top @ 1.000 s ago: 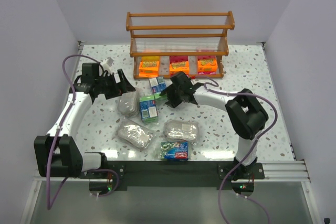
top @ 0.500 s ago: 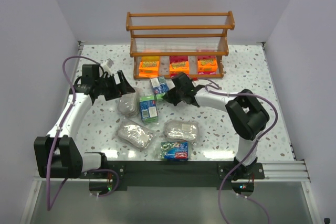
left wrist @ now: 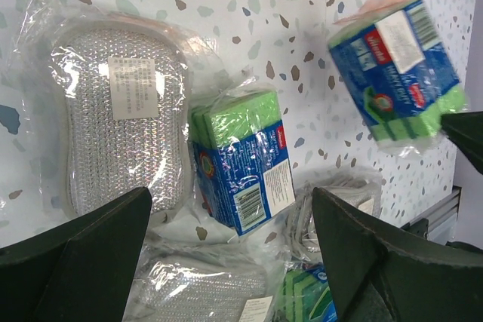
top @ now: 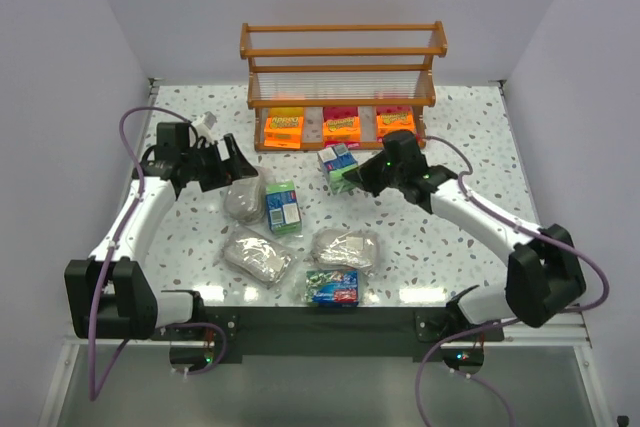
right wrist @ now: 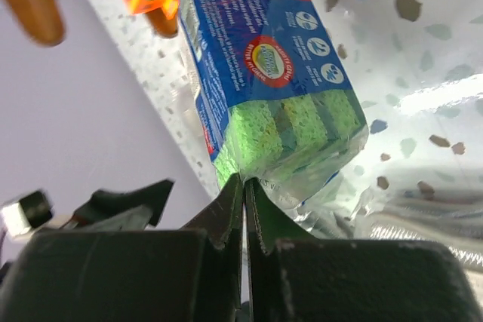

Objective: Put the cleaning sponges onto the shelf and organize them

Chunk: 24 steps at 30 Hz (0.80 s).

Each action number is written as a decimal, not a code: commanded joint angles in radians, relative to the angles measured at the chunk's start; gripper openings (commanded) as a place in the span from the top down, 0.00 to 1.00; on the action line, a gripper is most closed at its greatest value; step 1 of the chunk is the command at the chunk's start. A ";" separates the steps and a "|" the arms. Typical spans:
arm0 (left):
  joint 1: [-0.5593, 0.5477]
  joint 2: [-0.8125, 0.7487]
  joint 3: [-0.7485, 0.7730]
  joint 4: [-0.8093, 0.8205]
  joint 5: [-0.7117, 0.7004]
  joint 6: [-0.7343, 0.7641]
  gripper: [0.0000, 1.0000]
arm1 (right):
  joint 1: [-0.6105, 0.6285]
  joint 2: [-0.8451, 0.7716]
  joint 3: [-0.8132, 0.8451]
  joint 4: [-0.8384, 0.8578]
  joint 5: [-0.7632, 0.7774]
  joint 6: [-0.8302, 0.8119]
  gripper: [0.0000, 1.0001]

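The right tool (right wrist: 244,190) clenches only the wrap edge of the green pack (right wrist: 264,73); dangling beyond its tips, the pack could slip free.

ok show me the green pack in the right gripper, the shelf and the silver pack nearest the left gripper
green pack (top: 337,164), top external view, its labelled top face
shelf (top: 340,102), top external view, a front rail
silver pack (left wrist: 121,148), left wrist view, mesh below its white label
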<state>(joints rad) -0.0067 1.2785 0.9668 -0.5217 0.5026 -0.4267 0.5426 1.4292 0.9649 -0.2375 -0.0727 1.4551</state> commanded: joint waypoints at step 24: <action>0.001 -0.001 0.039 0.026 0.037 0.002 0.07 | -0.322 -0.079 0.400 -0.085 -0.229 -0.185 1.00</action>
<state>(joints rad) -0.0067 1.2972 0.9745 -0.5163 0.5240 -0.4271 0.2306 1.3510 1.3548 -0.3492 -0.2291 1.2926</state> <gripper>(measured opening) 0.927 0.011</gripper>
